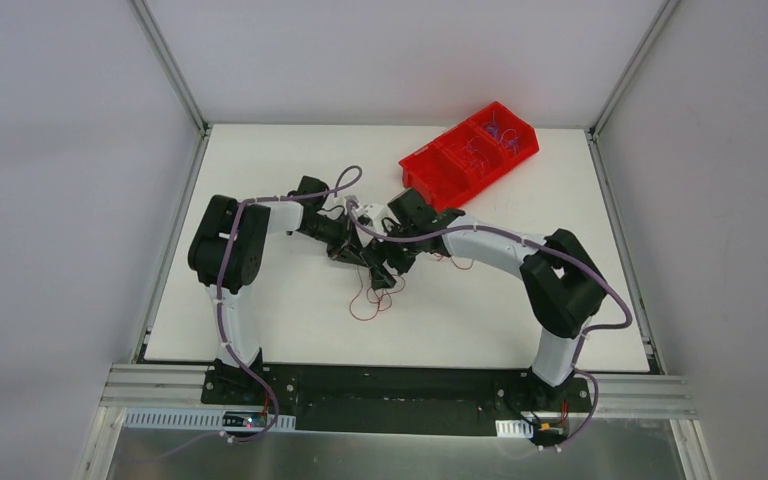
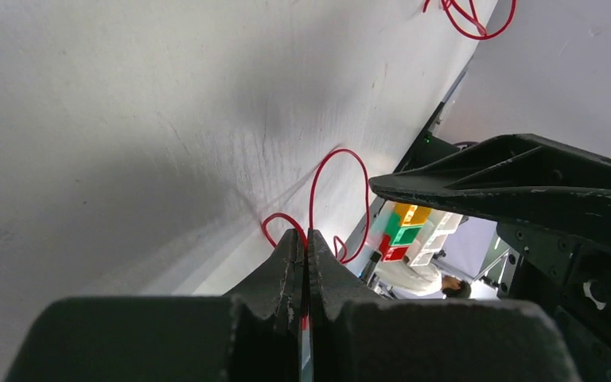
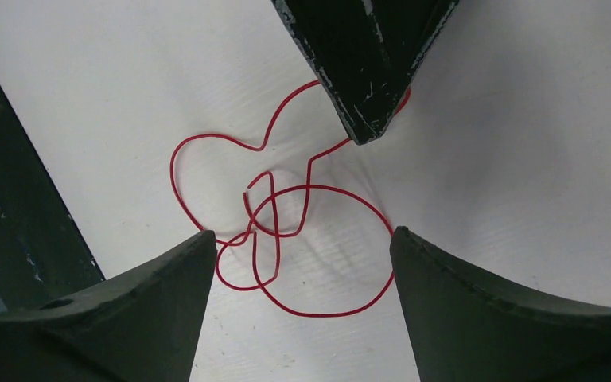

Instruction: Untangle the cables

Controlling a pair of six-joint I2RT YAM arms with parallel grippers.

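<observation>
Thin red cables (image 3: 306,187) lie in overlapping loops on the white table (image 3: 525,159); from above they show as a small red tangle (image 1: 370,302) just in front of the two grippers, which meet at mid-table. My left gripper (image 2: 306,236) is shut, with a red cable (image 2: 340,153) pinched at its tip and arching out beyond it. In the right wrist view the left gripper's fingers (image 3: 362,72) come in from the top, their tip on that cable. My right gripper (image 3: 302,237) is open, low over the tangle, nothing between its fingers but the loops lying on the table below.
A red bin (image 1: 422,178) with more thin wires inside stands at the back right. Another red cable (image 1: 457,263) lies on the table beside the right forearm. More red loops (image 2: 469,16) show further out in the left wrist view.
</observation>
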